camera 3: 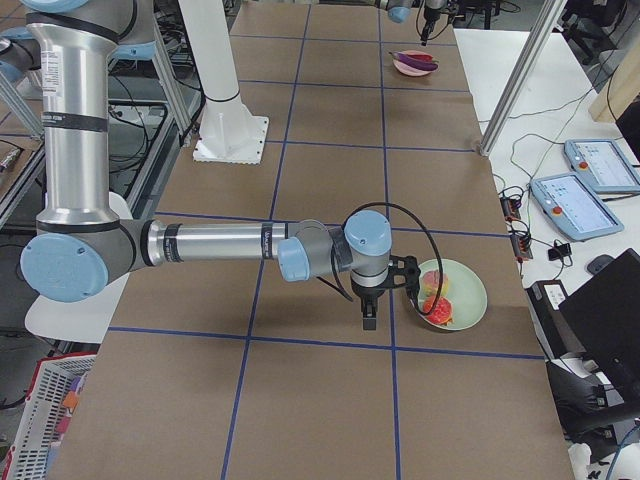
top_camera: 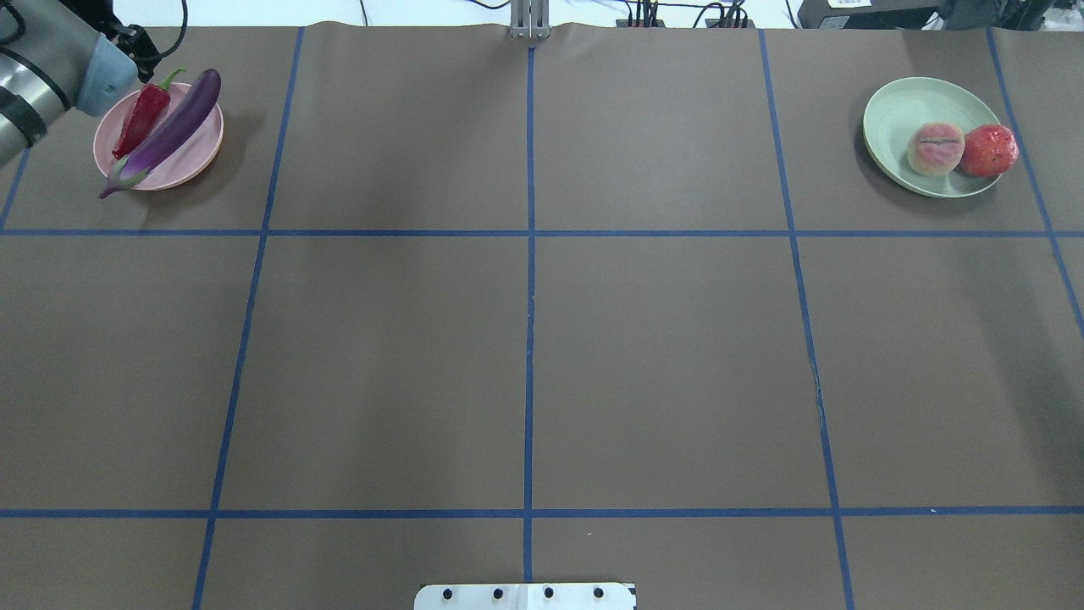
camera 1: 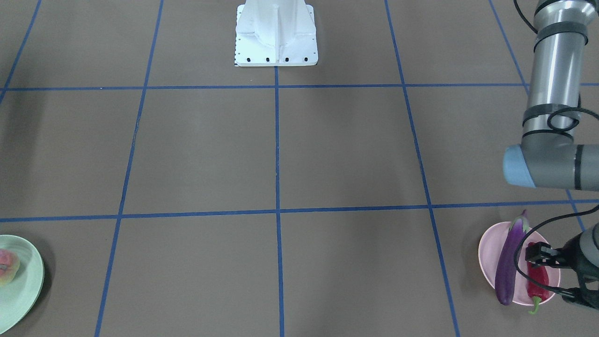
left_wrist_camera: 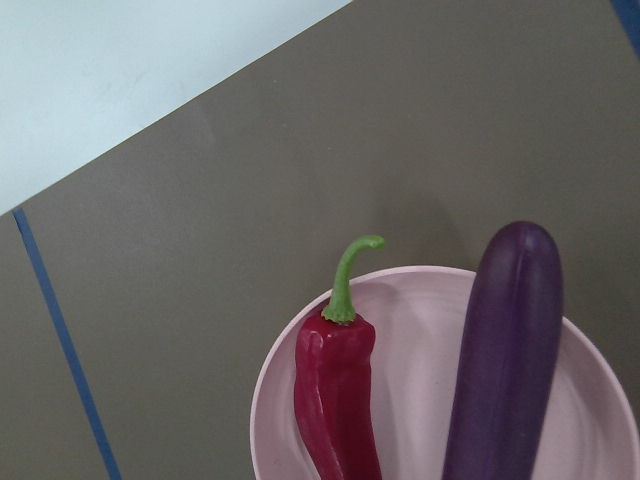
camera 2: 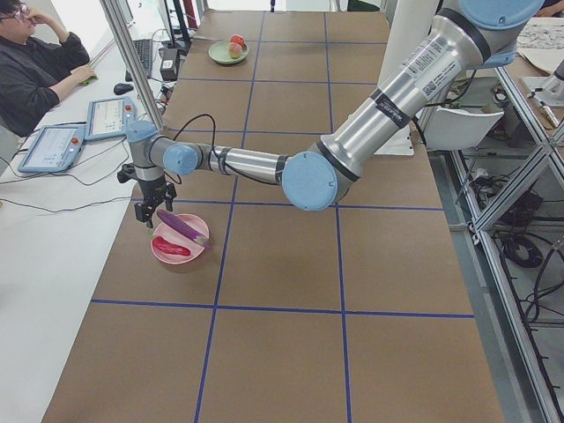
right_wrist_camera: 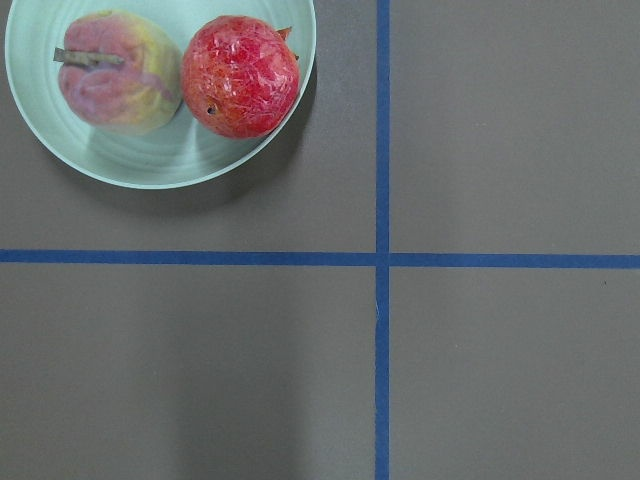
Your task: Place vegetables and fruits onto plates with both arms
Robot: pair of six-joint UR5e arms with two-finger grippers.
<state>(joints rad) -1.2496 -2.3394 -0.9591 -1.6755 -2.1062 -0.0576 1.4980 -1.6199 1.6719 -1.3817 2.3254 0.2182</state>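
Nearest, at the front view's right, eggplant (camera 1: 510, 264) and chili (camera 1: 538, 283) are laid on the pink plate (camera 1: 489, 255). The left gripper (camera 1: 533, 255) hangs above, parted and empty. Peach (top_camera: 935, 148) and pomegranate (top_camera: 988, 150) are set on the green plate (top_camera: 898, 106), near left. The right gripper (camera 3: 368, 318) is parted. The glossy eggplant is judged slippery, best gripped mid-length.

Wide table (top_camera: 660, 364), covered in matte brown paper and marked into large rectangles by blue tape lines (top_camera: 529, 339). Bears a white bolted base plate (camera 1: 276, 47) at the middle of the robot's own edge, straddling the centre line. Carries a pale pink plate (top_camera: 196, 152) in the far corner cell on the robot's left and a pale mint green plate (top_camera: 898, 106) in the far corner cell on the right, well apart. Holds both inside their cells, off the tape, the green one near a line. Shows a small kink (top_camera: 816, 385) in one tape line on the right half.
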